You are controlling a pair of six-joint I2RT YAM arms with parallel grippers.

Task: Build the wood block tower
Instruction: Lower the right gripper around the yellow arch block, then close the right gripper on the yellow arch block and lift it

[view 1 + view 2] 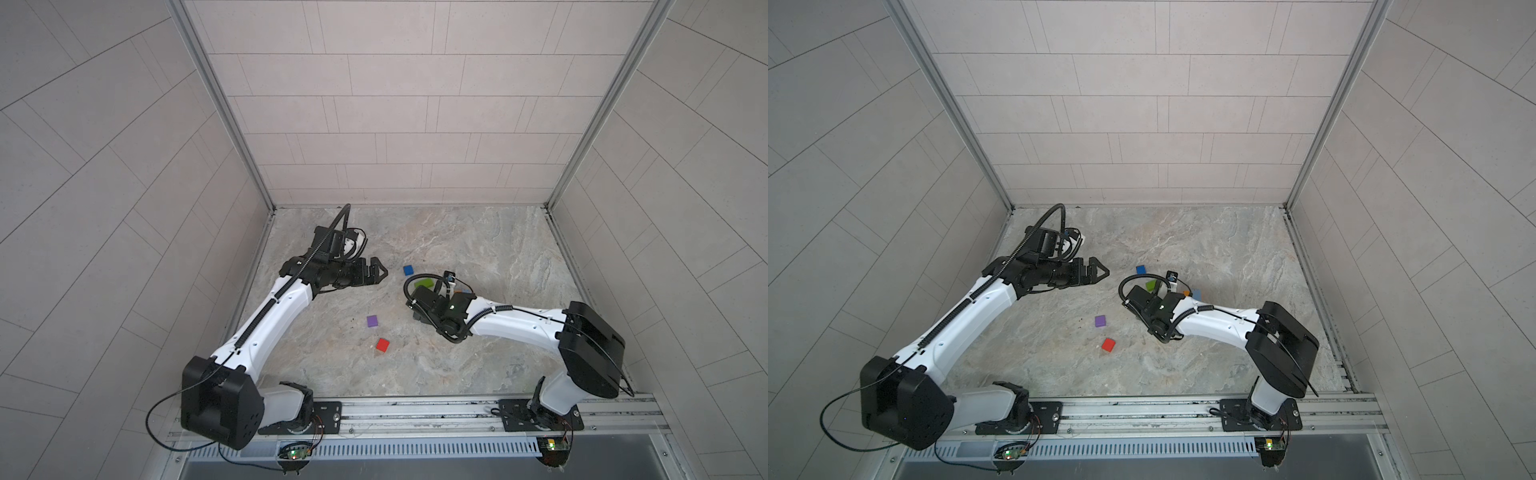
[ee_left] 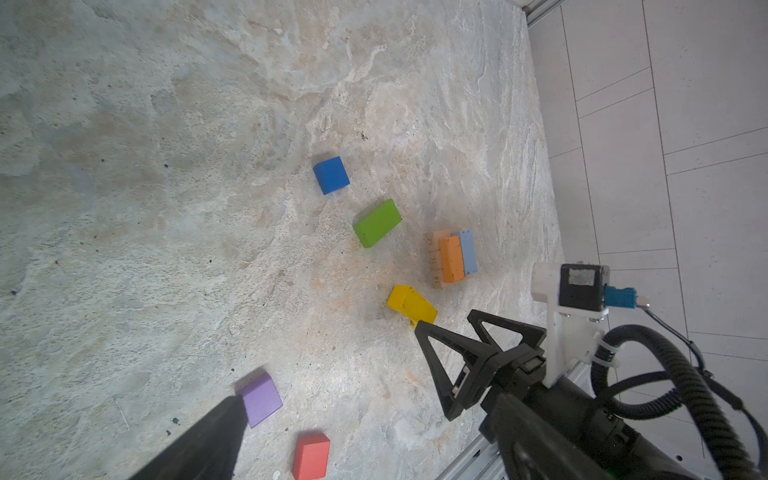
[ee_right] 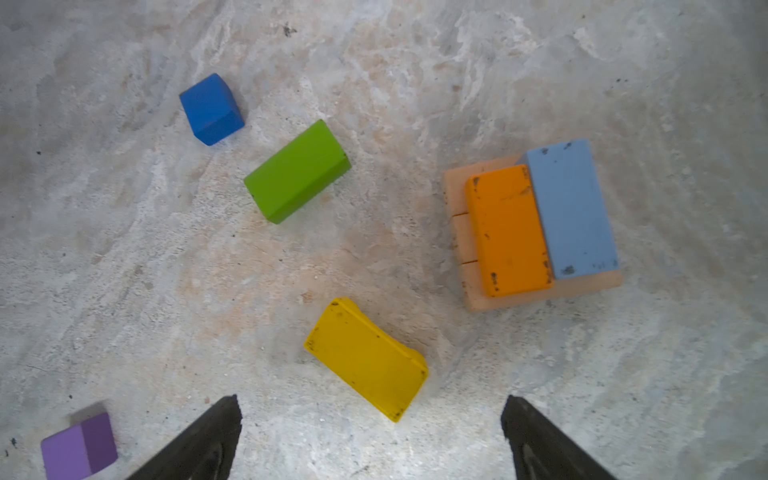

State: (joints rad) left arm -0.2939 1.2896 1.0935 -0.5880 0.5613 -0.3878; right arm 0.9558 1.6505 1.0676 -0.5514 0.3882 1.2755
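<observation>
Sitting on the marbled tabletop (image 3: 124, 257), right of centre and largely hidden under the right arm in both top views: the wood block tower (image 3: 582, 237), consisting so far of 3 plain tan bars (image 3: 459, 243) lying side by side, with an orange bar (image 3: 511, 228) and a light-blue bar (image 3: 571, 195) lying flat across them and touching along their long sides. Showing faint stamped digits on the tan bars' ends in the left wrist view, reading roughly 29, 31 and 58. Hovering above the yellow bar (image 3: 365, 357) with the right gripper (image 3: 370, 401), jaws spread wide and clasping nothing. Lying loose near the tower: that yellow bar and the green bar (image 3: 297, 170), with the dark-blue cube (image 3: 212, 108) just past the green one. Sitting well apart from the tower, near each other: the purple cube (image 3: 79, 446) and the red cube (image 2: 311, 455). Hanging over bare table at the left with the left gripper (image 1: 380, 272), jaws likewise parted and empty.
</observation>
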